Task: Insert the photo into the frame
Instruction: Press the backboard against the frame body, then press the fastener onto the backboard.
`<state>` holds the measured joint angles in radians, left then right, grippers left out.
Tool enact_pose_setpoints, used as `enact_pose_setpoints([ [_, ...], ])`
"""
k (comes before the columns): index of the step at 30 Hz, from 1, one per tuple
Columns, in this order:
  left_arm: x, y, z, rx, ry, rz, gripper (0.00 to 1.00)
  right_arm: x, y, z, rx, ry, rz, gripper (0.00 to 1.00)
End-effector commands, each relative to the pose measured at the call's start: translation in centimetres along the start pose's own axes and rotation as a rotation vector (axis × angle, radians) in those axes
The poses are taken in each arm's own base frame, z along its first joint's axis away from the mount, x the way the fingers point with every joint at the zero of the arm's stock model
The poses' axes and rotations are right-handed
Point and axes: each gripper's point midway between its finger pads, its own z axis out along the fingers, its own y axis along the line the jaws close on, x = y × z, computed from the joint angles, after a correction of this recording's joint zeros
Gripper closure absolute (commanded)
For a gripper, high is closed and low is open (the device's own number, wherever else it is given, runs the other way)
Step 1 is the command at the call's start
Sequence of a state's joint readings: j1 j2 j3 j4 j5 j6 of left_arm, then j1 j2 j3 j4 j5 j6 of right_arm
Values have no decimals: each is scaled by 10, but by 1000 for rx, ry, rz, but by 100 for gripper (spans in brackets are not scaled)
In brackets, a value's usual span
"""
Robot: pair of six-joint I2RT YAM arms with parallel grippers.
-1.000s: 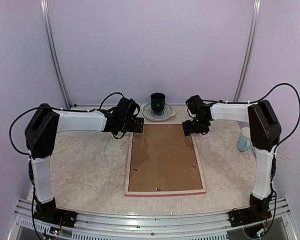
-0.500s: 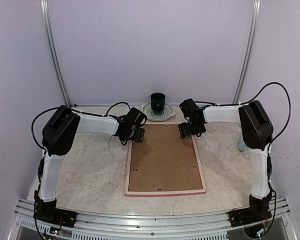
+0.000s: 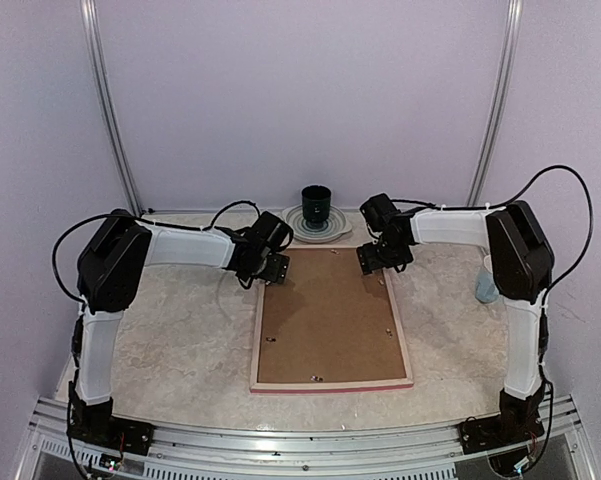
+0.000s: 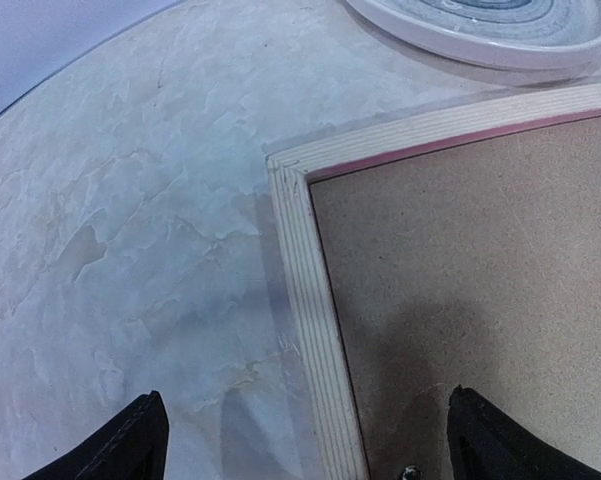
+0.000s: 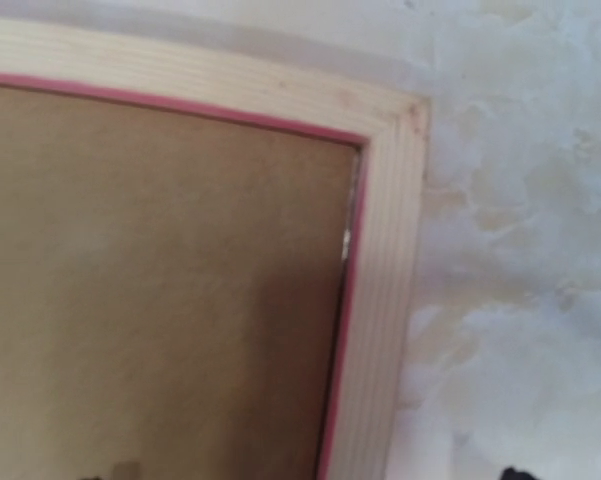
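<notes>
The frame lies back up in the middle of the table, pale wood rim with a pink inner edge, and a plain brown backing board fills it. The photo is hidden or out of view. My left gripper hangs open over the frame's far-left corner. In the left wrist view its gripper straddles the left rim, one finger over the table and one over the board. My right gripper is low over the far-right corner, open. The right wrist view shows that rim and only one fingertip.
A dark cup stands on a striped plate just beyond the frame's far edge; the plate's rim shows close to the corner. A pale blue cup stands at the right, beside the right arm. Metal rails run along the near edge.
My left arm has lowered its gripper over the far-left corner. The right gripper has stayed at the far-right corner. The frame has not moved.
</notes>
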<state>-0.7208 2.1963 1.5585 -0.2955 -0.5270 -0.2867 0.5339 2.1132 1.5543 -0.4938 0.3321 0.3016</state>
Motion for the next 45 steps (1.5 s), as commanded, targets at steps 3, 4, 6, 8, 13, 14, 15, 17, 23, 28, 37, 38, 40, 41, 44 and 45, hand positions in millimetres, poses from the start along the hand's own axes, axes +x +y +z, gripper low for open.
enact_pose_setpoints([
  [3,-42,8,-60,98,-86,-76,2,-16,8,-52,-110,-56,15,15],
  [4,-41,8,-63,113,-83,-80,1,-15,9,-56,-122,-55,17,14],
  [6,-39,8,-72,147,-87,-94,1,-11,10,-63,-151,-56,24,14],
  [8,-30,7,-75,178,-86,-108,1,-5,14,-69,-188,-54,30,12],
  [13,-11,18,-90,266,-105,-202,1,19,14,-76,-242,-38,38,8],
  [14,-5,17,-90,319,-91,-227,1,28,14,-76,-252,-26,41,8],
  [15,-2,19,-93,361,-87,-255,1,32,13,-77,-268,-20,49,9],
  [17,7,20,-95,419,-77,-293,1,41,13,-79,-305,-15,67,10],
  [23,26,22,-97,443,-66,-321,1,60,10,-72,-379,12,111,20],
  [28,38,15,-94,488,-55,-329,7,73,9,-61,-413,36,129,26],
  [37,52,0,-75,508,-7,-294,18,79,9,-52,-414,46,129,34],
  [38,55,-4,-73,524,5,-292,19,80,9,-51,-414,49,130,34],
  [40,58,-8,-70,535,19,-291,21,82,10,-50,-418,51,132,35],
  [41,59,-9,-69,538,22,-291,22,82,10,-50,-419,52,132,36],
  [44,64,-13,-65,547,37,-292,24,84,9,-49,-420,52,131,37],
  [45,66,-14,-64,551,41,-292,26,84,8,-49,-417,53,135,38],
])
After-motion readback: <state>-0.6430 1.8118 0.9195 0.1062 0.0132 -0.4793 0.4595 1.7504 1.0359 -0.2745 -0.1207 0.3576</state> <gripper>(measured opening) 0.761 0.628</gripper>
